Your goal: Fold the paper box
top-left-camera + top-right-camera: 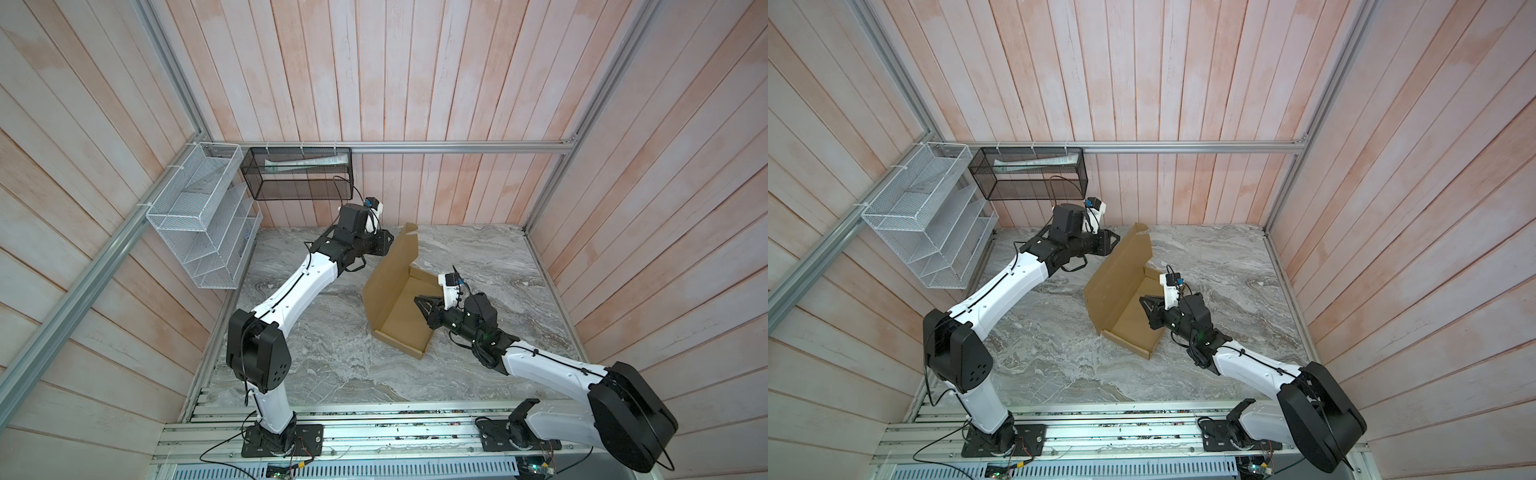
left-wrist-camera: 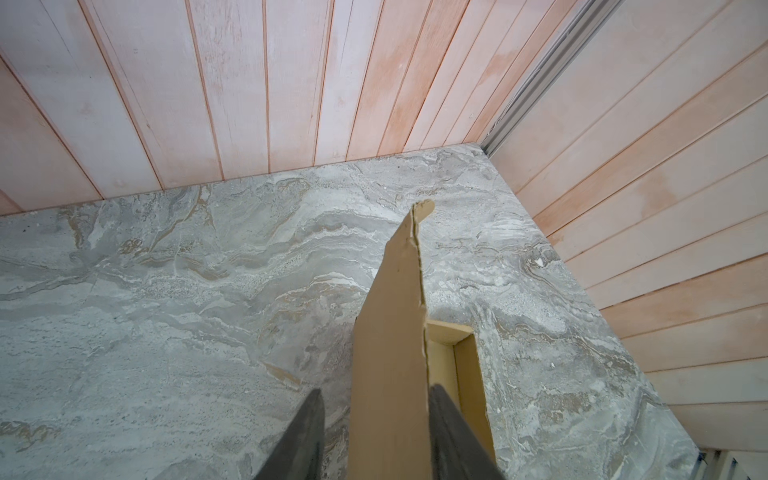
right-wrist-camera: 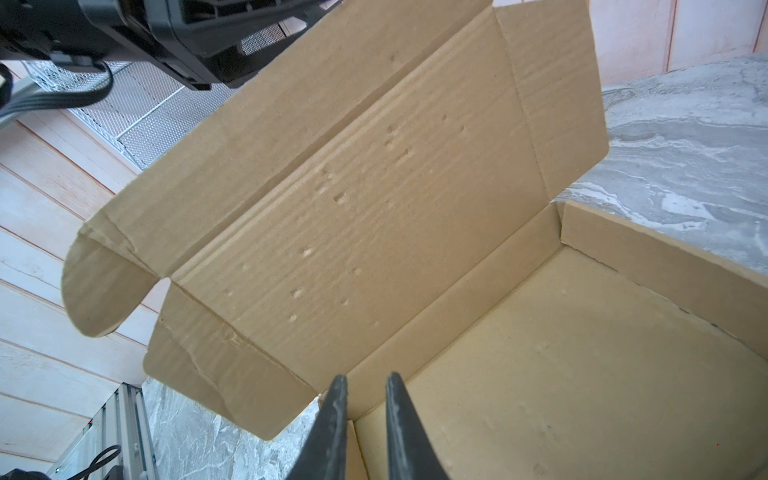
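The paper box (image 1: 390,270) (image 1: 1121,270) is tan cardboard. Its shallow tray (image 1: 405,328) (image 3: 582,374) lies on the marble table and its lid (image 2: 390,332) (image 3: 374,208) stands nearly upright. My left gripper (image 1: 390,240) (image 1: 1116,239) (image 2: 376,388) is at the lid's top edge, toward its far end. It is open, with the lid's edge between its fingers and a gap on one side. My right gripper (image 1: 417,297) (image 1: 1142,298) (image 3: 365,376) reaches over the tray from the right. Its jaws stand narrowly apart above the tray, with nothing between them.
A white wire rack (image 1: 203,232) hangs on the left wall. A black mesh basket (image 1: 299,174) holding a tube hangs on the back wall behind my left arm. Plank walls close three sides of the table (image 1: 332,365). An aluminium rail (image 1: 374,432) runs along its front.
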You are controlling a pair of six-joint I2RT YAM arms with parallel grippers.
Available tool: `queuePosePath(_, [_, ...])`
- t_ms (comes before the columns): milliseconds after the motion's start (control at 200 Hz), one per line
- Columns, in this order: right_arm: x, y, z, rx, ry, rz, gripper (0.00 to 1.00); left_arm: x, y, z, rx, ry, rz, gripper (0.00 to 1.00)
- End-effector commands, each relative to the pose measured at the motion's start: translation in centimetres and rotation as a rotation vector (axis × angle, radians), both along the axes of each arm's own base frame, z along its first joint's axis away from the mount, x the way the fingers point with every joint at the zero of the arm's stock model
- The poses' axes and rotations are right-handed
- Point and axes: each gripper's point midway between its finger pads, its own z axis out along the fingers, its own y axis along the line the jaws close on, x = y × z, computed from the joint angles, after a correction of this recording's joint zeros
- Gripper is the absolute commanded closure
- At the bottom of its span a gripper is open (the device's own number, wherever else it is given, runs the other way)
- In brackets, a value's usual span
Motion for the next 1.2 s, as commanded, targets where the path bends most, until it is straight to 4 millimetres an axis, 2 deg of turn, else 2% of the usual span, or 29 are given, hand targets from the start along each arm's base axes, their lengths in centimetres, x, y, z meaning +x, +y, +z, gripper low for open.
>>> queuePosePath(0, [0.0,-0.6,0.0,-0.01,-0.009,-0.02,0.8,0.4,0.1,0.9,-0.037,-0.029,0.016,0.56])
queuePosePath(390, [-0.1,-0.8,-0.2,-0.013,-0.005,-0.019,0.8,0.6,0.8,0.4,0.013,-0.016,0.001,0.56])
queuePosePath(535, [-0.1,-0.5,-0.3,-0.015,-0.002,-0.009,0.8,0.7,1.6,0.7,0.042,-0.02,0.001,0.51])
queuePosePath(750, [0.1,-0.1,-0.2,-0.012,-0.004,0.003,0.8,1.2,2.6,0.9,0.098,-0.019,-0.004,0.49])
queuePosePath(895, [0.1,-0.1,-0.4,-0.011,0.0,0.006,0.8,1.6,2.8,0.1,0.137,0.008,-0.024,0.48])
queuePosePath(1195, [0.1,-0.1,-0.3,-0.006,-0.002,0.011,0.8,1.5,1.7,-1.7,0.191,0.08,-0.137,0.48])
